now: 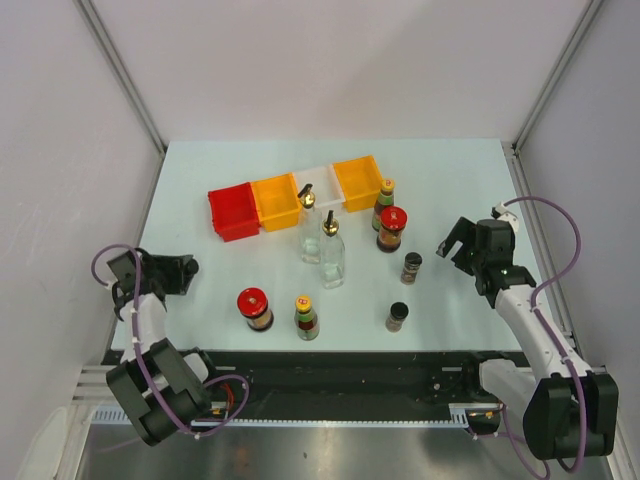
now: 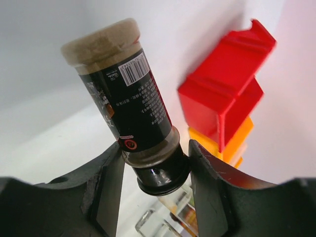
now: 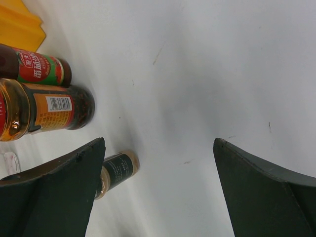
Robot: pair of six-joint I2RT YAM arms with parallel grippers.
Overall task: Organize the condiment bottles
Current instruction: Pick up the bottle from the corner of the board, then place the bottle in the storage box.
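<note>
Sorting barely begun: my left gripper [image 2: 155, 148] apparently clamps black-capped shaker [image 2: 129, 106]; right gripper [image 3: 159, 143] spread, empty; condiment bottles [image 1: 332, 262] scattered.

**Top external view:** mounted high behind both arm bases, looking down and forward. Far range; the whole surface [image 1: 450, 170] is in frame.

**Left wrist view:** sits just behind the left hand [image 2: 155, 148] and faces out along its fingers. Very close; a black-capped shaker [image 2: 128, 106] clamped between them fills the centre.

**Right wrist view:** sits behind the right hand [image 3: 159, 140], low over the surface. The view is rolled, so standing bottles appear sideways.

**Overlap:** the red bin [image 2: 222, 89] shows in the top and left wrist views. The red-lidded jar [image 3: 44, 111] shows in the top and right wrist views.
</note>
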